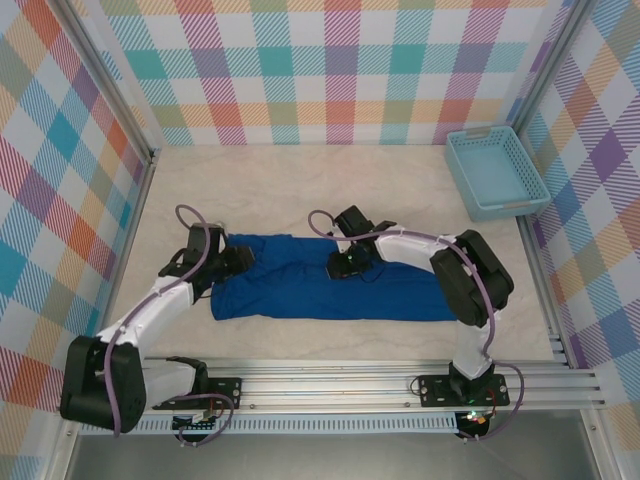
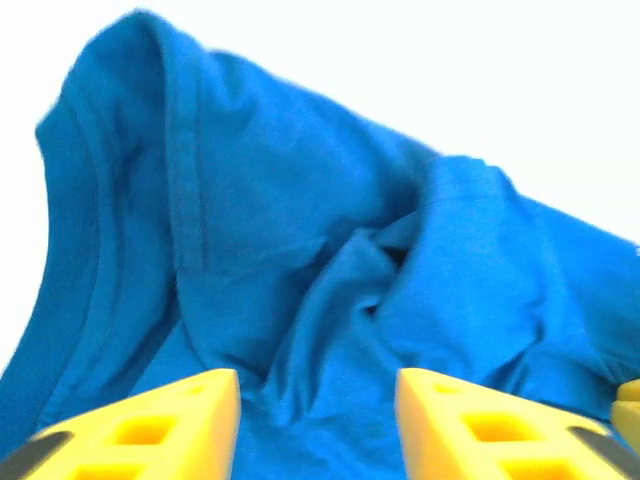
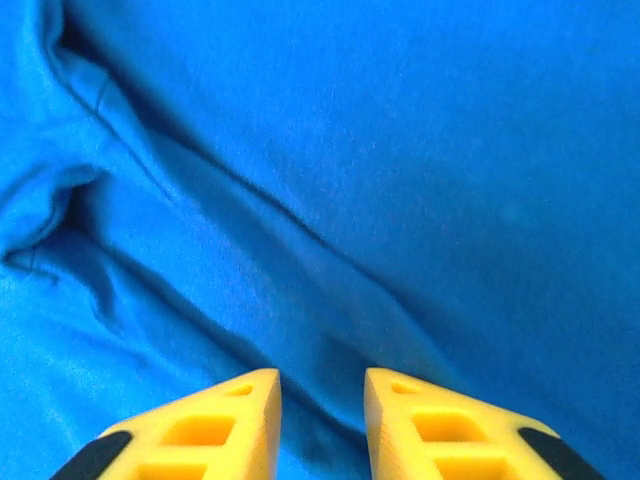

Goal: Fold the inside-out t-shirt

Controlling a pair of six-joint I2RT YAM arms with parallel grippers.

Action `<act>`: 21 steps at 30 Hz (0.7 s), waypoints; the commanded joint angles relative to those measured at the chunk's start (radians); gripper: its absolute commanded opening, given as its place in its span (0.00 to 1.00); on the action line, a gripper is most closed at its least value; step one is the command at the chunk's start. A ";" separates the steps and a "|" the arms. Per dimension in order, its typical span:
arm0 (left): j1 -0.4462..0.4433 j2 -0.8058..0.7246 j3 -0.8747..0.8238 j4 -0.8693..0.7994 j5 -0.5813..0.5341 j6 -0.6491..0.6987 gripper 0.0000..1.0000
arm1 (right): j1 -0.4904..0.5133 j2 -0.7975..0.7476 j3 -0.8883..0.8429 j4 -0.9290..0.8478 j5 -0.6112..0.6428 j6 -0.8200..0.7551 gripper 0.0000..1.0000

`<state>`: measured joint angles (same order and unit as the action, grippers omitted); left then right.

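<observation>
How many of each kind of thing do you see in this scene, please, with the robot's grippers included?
Blue t-shirt: 1
Light-blue basket: 1
Grippers: 2 (left gripper, right gripper)
Total: 4

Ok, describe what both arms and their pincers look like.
The left arm and right arm have white links, bulky black joints and looping purple cables. The left pincer and right pincer have chunky yellow wedge fingers with square cut-outs and black patches.
</observation>
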<state>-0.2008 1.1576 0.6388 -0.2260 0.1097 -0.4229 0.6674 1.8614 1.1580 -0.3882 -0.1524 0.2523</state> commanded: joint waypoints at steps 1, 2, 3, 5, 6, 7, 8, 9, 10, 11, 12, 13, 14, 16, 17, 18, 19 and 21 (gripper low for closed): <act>-0.013 0.032 0.050 0.050 0.052 0.022 0.56 | 0.004 -0.066 -0.016 0.038 -0.031 -0.045 0.32; -0.019 0.070 0.079 0.057 0.065 0.034 0.56 | 0.004 -0.071 -0.018 0.046 -0.036 -0.045 0.33; -0.029 0.118 0.113 0.062 0.068 0.047 0.57 | 0.004 -0.075 -0.021 0.056 -0.042 -0.045 0.34; -0.050 0.233 0.193 0.063 0.074 0.076 0.58 | 0.004 -0.080 -0.024 0.062 -0.042 -0.043 0.34; -0.062 0.296 0.242 0.054 0.076 0.096 0.59 | 0.005 -0.084 -0.023 0.060 -0.037 -0.044 0.34; -0.074 0.357 0.292 0.036 0.070 0.115 0.60 | 0.003 -0.089 -0.023 0.059 -0.033 -0.044 0.34; -0.084 0.407 0.332 0.023 0.068 0.129 0.60 | 0.004 -0.094 -0.024 0.056 -0.028 -0.047 0.35; -0.093 0.463 0.377 0.011 0.078 0.147 0.61 | 0.004 -0.099 -0.027 0.054 -0.022 -0.048 0.34; -0.101 0.513 0.423 -0.012 0.072 0.161 0.61 | 0.003 -0.107 -0.029 0.052 -0.016 -0.050 0.35; -0.107 0.550 0.459 -0.034 0.062 0.173 0.61 | 0.003 -0.112 -0.032 0.050 -0.013 -0.053 0.35; -0.113 0.586 0.491 -0.043 0.055 0.191 0.61 | 0.003 -0.120 -0.036 0.047 -0.009 -0.054 0.34; -0.118 0.618 0.518 -0.079 0.041 0.202 0.60 | 0.002 -0.127 -0.040 0.046 -0.003 -0.056 0.35; -0.120 0.643 0.540 -0.096 0.036 0.209 0.59 | 0.003 -0.130 -0.046 0.046 0.001 -0.056 0.34; -0.122 0.685 0.584 -0.123 0.041 0.221 0.56 | 0.003 -0.137 -0.056 0.046 0.006 -0.053 0.35; -0.123 0.695 0.598 -0.134 0.045 0.226 0.54 | 0.003 -0.138 -0.058 0.046 0.007 -0.052 0.34; -0.123 0.709 0.609 -0.143 0.053 0.228 0.52 | 0.003 -0.140 -0.059 0.044 0.009 -0.051 0.35; -0.124 0.719 0.621 -0.155 0.058 0.231 0.50 | 0.003 -0.140 -0.061 0.046 0.010 -0.051 0.35; -0.126 0.725 0.628 -0.161 0.069 0.235 0.43 | 0.003 -0.143 -0.062 0.045 0.014 -0.052 0.34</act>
<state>-0.3122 1.8732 1.2320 -0.3225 0.1658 -0.2211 0.6674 1.7531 1.1084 -0.3439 -0.1463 0.2195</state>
